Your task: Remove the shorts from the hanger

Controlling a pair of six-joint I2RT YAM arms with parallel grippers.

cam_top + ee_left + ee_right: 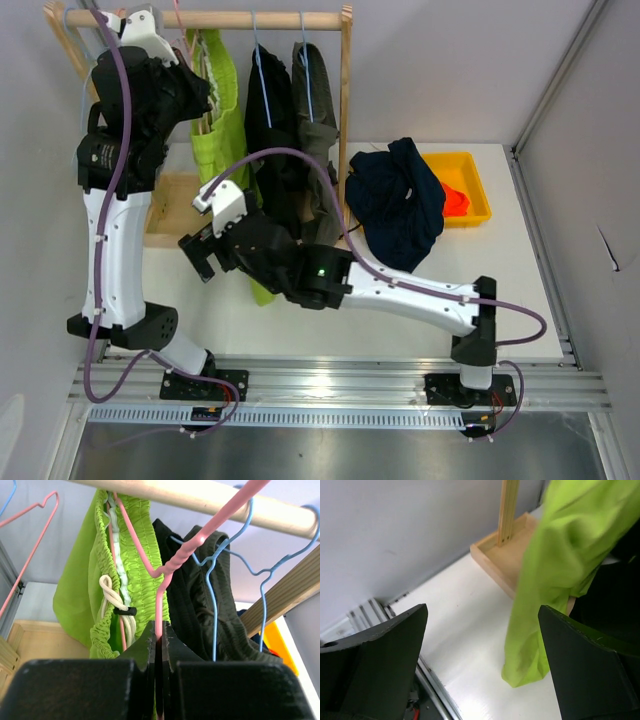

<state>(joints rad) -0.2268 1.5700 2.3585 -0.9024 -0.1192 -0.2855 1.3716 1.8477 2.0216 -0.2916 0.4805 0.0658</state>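
White desk [520, 300], wooden rack [230, 18] at its back edge. On the rack's rail, three pairs on hangers: lime shorts [225, 120] at left, black shorts [268, 120] in the middle, olive shorts [318, 110] at right. Off the hangers and heaped on the desk just right of the rack, navy shorts [400, 205], against a yellow bin [480, 185] with orange shorts [455, 200] inside. Up by the rail, left tool [160, 630] clenched on the wire of the pink hanger [170, 570], lime shorts draped on that hanger. Low down, right tool [482, 617] released, jaws wide, lime hem hanging between them and nearer one finger; possibly touching it, hard to tell.
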